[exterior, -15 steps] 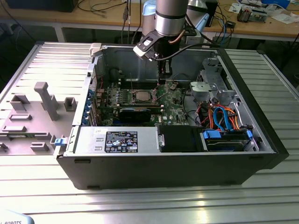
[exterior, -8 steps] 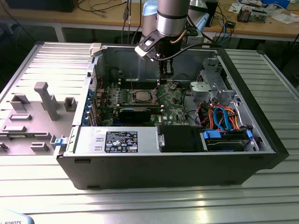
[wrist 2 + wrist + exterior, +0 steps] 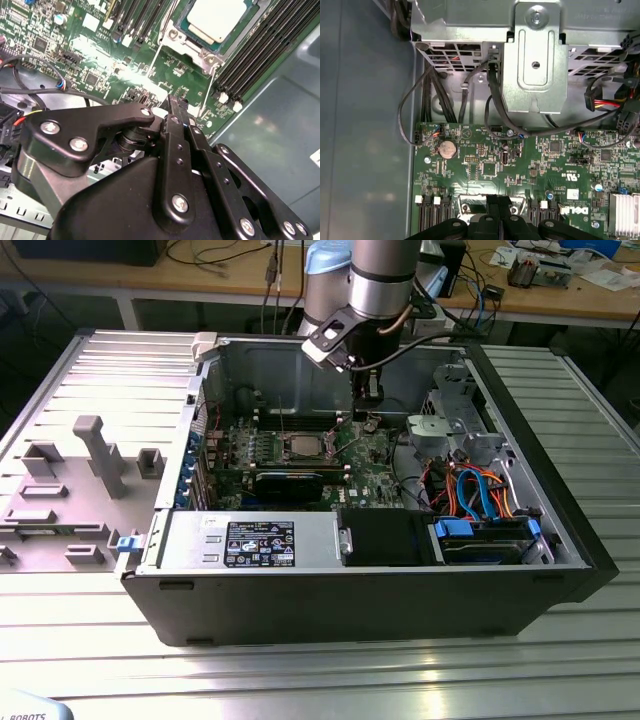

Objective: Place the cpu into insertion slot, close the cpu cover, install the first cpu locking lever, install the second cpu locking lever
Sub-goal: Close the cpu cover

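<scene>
While hanging inside the open black computer case point(image 3: 350, 610), pinching the black 2-finger gripper point(image 3: 181, 107) narrow, pressing tip against tip, with nothing seen between. Hovering just above the green circuit board point(image 3: 530, 165), apparently not touching it. Looking just past the tips at 2 thin silvery wire levers point(image 3: 154, 60), both seeming unlatched, their long axes running roughly from the tips toward the socket. Finding beyond those the flat square cpu with its dull silver-grey top point(image 3: 220, 17), already lying in the small square metal-rimmed insertion slot point(image 3: 171, 34), the thin silvery cpu cover frame point(image 3: 200, 46) seemingly standing open beside it. Placing that slot, in the exterior view, near the gripper point(image 3: 371, 400), toward the exterior view's left and not directly beneath.
</scene>
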Robot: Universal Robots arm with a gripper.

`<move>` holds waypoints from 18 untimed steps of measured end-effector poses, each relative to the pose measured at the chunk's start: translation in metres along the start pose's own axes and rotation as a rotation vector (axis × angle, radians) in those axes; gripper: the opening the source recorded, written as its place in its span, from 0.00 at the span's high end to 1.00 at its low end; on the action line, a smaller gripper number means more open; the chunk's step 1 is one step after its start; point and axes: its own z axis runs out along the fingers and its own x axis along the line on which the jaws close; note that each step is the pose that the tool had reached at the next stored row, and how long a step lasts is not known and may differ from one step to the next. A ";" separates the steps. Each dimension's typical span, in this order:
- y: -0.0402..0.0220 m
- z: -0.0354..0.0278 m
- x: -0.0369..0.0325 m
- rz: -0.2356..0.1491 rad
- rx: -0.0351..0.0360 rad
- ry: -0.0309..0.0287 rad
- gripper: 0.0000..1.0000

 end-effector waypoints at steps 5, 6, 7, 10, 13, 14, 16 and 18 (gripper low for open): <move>0.0002 0.0001 0.0000 0.000 -0.0001 0.0001 0.89; 0.0002 0.0000 0.0000 0.000 0.0000 0.0001 0.89; 0.0002 0.0001 0.0000 0.000 -0.0001 0.0001 0.89; 0.0002 0.0000 0.0000 0.000 0.0000 0.0001 0.89; 0.0007 0.0001 0.0000 0.000 -0.0001 0.0000 0.89; 0.0013 0.0002 -0.0001 0.000 0.0000 0.0000 0.89; 0.0027 0.0004 -0.0001 0.000 0.0000 0.0001 0.89; 0.0053 0.0006 -0.0002 0.000 -0.0001 0.0001 0.89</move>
